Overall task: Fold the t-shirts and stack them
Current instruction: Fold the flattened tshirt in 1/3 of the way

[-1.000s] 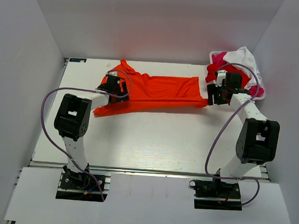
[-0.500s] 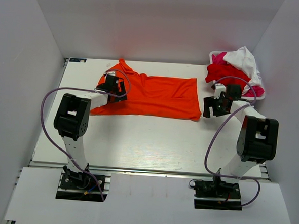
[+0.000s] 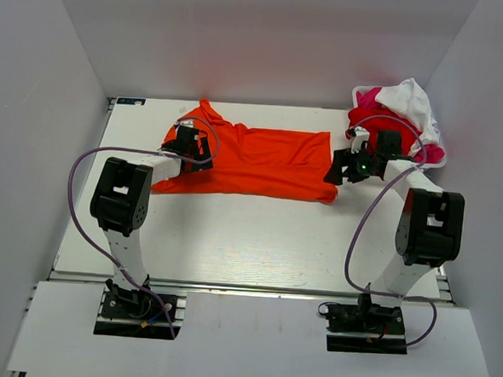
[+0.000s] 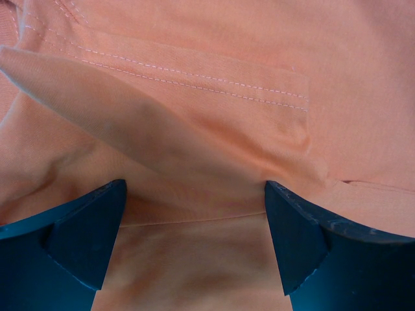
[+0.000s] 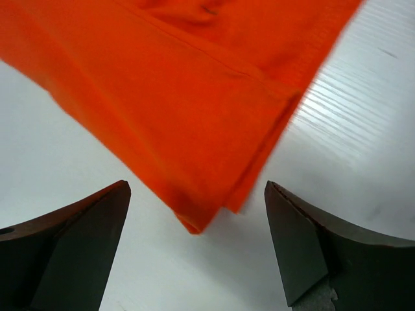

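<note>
Layout at one moment of the fold-and-stack task, overhead and wrist views. Orange t-shirt [image 3: 262, 159] lies flat on the far half of the table [image 3: 231, 247], at 12 o'clock from table centre. Its long axis runs 9 to 3 o'clock, w/ collar and sleeves toward 9 and hem toward 3. Heap of t-shirts [image 3: 401, 112] (red, pink, white) sits at approx. 2 o'clock in the far right corner, near the hem end.

Left gripper [image 4: 193, 194] hangs low over the sleeve end, fingers spread wide, nothing pinched. A stitched sleeve hem and a soft ridge of cloth lie between them. Right gripper [image 5: 196, 188] is likewise spread wide and empty. The near hem corner, two layers showing at its edge, lies on the table between its fingers.

Step in hand, as judged: taking holds at both ends for the next fold. To do it well:
- (a) Right fingers should straddle the corner and drop till one slides under both layers. Otherwise only the top layer lifts and the fold opens.
- (b) Left should take flat cloth, not the loose ridge, which would bunch.
- (c) Close both before lifting, then lift together and level, cloth lightly taut btwn grips.
- (d) Lay edge to edge and let go low, so layers do not slide.
- (e) Right arm's path should avoid the heap.
</note>
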Controlling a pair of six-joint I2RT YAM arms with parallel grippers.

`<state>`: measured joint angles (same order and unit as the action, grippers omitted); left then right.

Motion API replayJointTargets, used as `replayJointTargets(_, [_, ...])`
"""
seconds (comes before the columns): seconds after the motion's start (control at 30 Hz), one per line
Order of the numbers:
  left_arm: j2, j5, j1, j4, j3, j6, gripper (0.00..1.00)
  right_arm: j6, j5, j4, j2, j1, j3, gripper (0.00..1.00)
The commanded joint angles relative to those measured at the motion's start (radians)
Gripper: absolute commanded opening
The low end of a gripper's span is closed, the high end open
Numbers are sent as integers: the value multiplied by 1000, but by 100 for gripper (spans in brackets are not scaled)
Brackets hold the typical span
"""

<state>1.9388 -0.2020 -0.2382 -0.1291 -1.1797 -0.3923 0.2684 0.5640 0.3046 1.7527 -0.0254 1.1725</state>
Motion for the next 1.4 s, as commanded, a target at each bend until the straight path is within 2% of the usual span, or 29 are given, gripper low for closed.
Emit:
replayJointTargets(0.0, [12,29,17,-118,45,-6,99,-38,141,-9,22,22,33,90])
replayJointTargets(0.13, [-18,73,17,-104,45,-6,99,-70,134,4,79,91,62,90])
replayJointTargets(0.37, [-18,81,17,-118,47,4,99,-178,53,-16,191,113,90,90])
replayJointTargets(0.6, [-29,111,17,-112,127,-28,99,-251,-44,-30,217,110,7,90])
replayJointTargets(0.83, [-196,136,7,-142,296,-72,99,-395,-190,-35,28,107,-175,90])
replayJointTargets(0.87, [-222,136,7,-142,339,-82,99,-406,-199,-38,7,107,-242,90])
replayJointTargets(0.97, [-331,179,-6,-158,434,-82,99,-420,-196,-73,-87,107,-348,90])
replayJointTargets(1.07, [-441,197,-6,-158,471,-82,99,-417,-170,-85,-162,117,-382,90])
replayJointTargets(1.23, [-580,-20,10,-338,379,-102,99,-411,-219,-90,-197,116,-387,90])
replayJointTargets(1.27, [-599,-52,10,-368,353,-143,99,-411,-236,-91,-199,116,-386,90])
replayJointTargets(1.3, [-630,-153,10,-400,342,-172,99,-416,-239,-93,-200,114,-387,90])
replayJointTargets(1.37, [-652,-215,10,-460,328,-212,99,-423,-234,-101,-199,116,-393,90])
